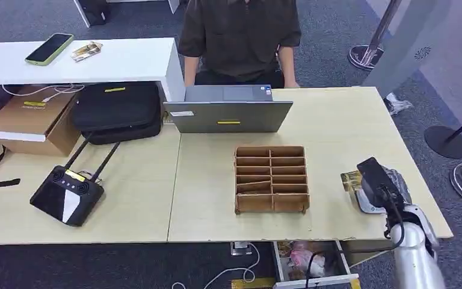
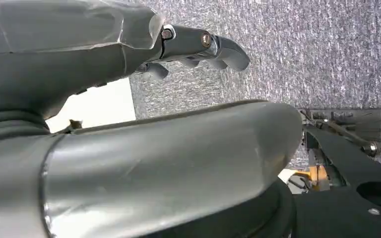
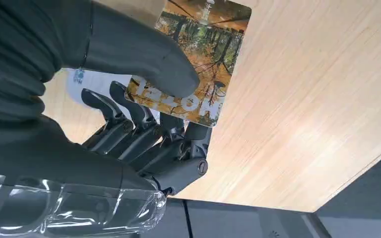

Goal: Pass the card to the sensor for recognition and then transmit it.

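Note:
The card [image 1: 350, 179], printed with an orange and green forest picture, is pinched between the thumb and fingers of my right hand [image 1: 380, 183] near the table's right front corner. In the right wrist view the card [image 3: 203, 54] lies flat over the wood, my thumb on its printed face and the fingers of the right hand [image 3: 144, 124] under it. A white sensor [image 1: 366, 208] lies on the table just under that hand; part of the sensor [image 3: 87, 79] peeks out behind the fingers. My left hand [image 2: 79, 59] hangs over grey carpet, holding nothing.
A brown divided cardboard tray [image 1: 271, 179] sits mid-table, with a grey laptop [image 1: 228, 111] and a seated person [image 1: 240, 36] behind it. A black antenna controller [image 1: 66, 194], a black bag [image 1: 117, 111] and a cardboard box [image 1: 33, 120] stand left. An open drawer [image 1: 310, 259] juts out below.

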